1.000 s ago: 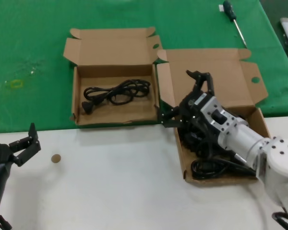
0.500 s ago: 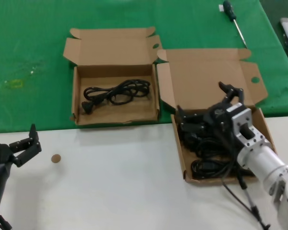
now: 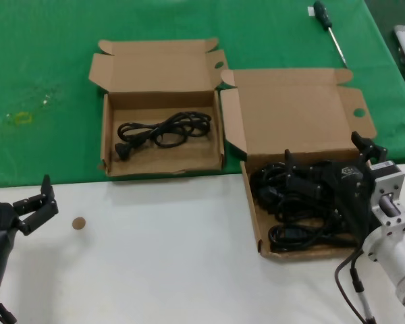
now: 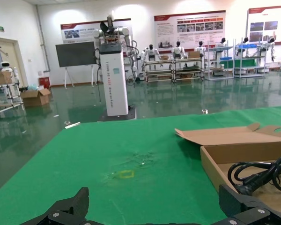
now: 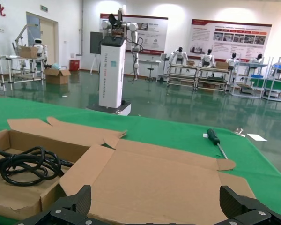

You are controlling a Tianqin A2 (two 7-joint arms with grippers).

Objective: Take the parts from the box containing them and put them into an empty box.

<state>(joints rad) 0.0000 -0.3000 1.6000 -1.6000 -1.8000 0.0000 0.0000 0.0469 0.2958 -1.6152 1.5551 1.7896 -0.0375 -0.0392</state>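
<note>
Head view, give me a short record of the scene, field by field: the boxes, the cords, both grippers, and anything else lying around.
larger box: right-hand cardboard box, lid up, holds a pile of black cords
smaller box: left-hand cardboard box, lid up, holds one cord bunch
right gripper: open, over the larger box above the pile, holding nothing
left gripper: open, parked at the near left over the white table
extras: screwdriver on the green mat at the far right; small brown disc on the white table

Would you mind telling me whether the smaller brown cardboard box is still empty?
Not empty: the smaller brown cardboard box holds one black power cord, lying coiled on its floor.
</note>
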